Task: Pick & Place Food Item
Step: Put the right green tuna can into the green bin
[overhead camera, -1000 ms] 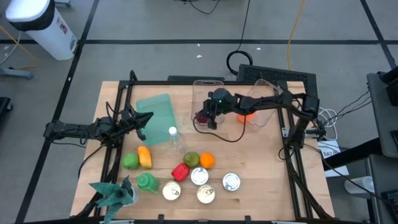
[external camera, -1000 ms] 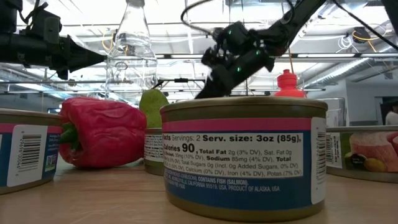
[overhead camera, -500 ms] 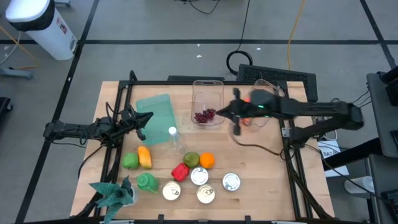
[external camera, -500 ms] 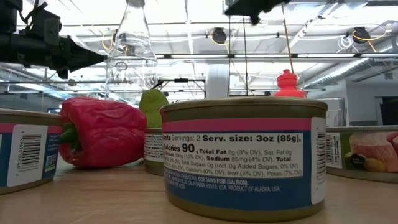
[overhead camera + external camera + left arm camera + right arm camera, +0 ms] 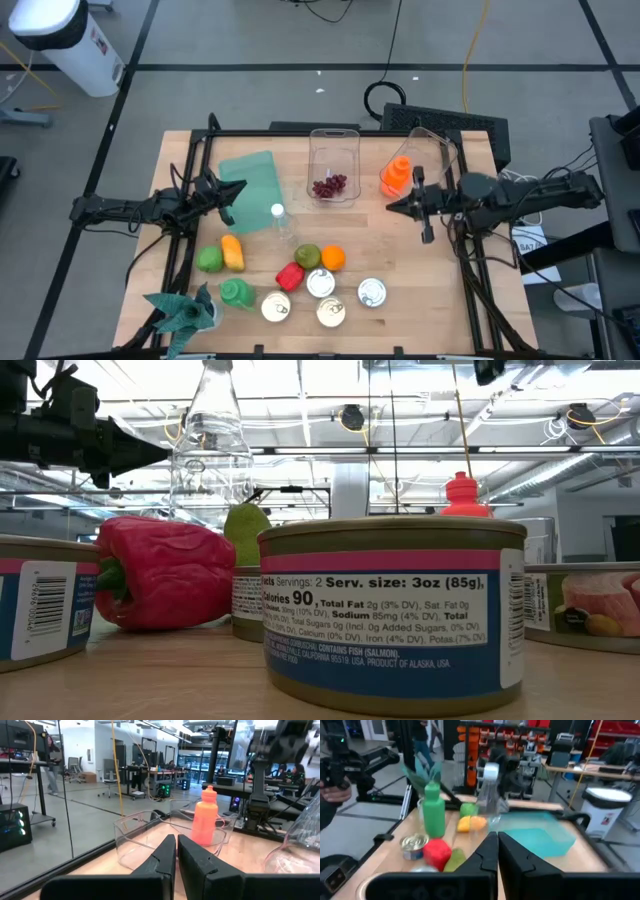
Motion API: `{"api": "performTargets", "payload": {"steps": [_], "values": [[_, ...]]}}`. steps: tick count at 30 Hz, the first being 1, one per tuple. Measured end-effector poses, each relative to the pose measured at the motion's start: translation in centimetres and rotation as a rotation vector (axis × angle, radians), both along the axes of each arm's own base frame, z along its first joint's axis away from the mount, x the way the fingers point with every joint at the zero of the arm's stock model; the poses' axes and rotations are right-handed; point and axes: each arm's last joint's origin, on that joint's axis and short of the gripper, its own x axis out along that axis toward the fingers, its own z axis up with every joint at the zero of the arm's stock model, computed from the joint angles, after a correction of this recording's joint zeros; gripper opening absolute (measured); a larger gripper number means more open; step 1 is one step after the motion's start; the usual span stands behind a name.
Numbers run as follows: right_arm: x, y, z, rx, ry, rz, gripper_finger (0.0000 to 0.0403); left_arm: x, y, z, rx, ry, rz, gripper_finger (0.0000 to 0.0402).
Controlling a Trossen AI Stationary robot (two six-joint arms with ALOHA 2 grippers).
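Grapes (image 5: pixel 329 186): high view, lying in clear container (image 5: pixel 334 145) at tabletop (image 5: pixel 420 290) rear centre; right gripper (image 5: pixel 391 205) apart, beside orange bottle (image 5: pixel 396 176), fingers pressed together, empty. Left gripper (image 5: pixel 243 186) over teal tray (image 5: pixel 254 185), narrow. Low view: salmon can (image 5: pixel 392 610) foremost, red pepper (image 5: pixel 162 570) behind. Left wrist view: fingers (image 5: pixel 165 854) nearly touching, empty.

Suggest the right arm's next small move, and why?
Probably swing toward the food cluster and open. The right gripper is shut and empty beside the orange bottle; grapes already sit in the clear container, while the orange and red pepper remain on the table.
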Motion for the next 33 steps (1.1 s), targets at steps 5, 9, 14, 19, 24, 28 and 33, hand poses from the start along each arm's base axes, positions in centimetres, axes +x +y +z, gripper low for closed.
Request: {"api": "performTargets", "payload": {"steps": [5,9,14,19,24,28,33], "values": [[0.2,0.0,-4.9,0.043,-0.036,-0.002,0.0001,0.0,0.0,0.0,-0.035,-0.017,-0.004,0.0026],[0.0,0.0,-7.2,0.059,-0.093,0.0,0.0001,0.0,0.0,0.0,-0.045,-0.022,-0.006,0.0026],[-0.3,0.0,-8.5,0.061,-0.109,0.001,0.0001,0.0,0.0,0.0,-0.035,-0.018,-0.005,0.0026],[-0.3,0.0,-8.8,0.047,-0.097,-0.001,0.0002,0.0,0.0,0.0,-0.022,-0.012,-0.003,0.0026],[-0.3,0.0,-8.9,0.052,-0.078,0.001,0.0001,0.0,0.0,0.0,-0.022,-0.013,-0.003,0.0026],[-0.3,0.1,-9.2,0.085,-0.048,0.008,0.0003,0.0,0.0,0.0,-0.022,-0.013,-0.012,0.0026],[-0.4,0.4,-9.0,0.065,-0.068,0.029,0.0004,0.0,0.0,0.0,-0.023,-0.014,-0.012,0.0026]]}}
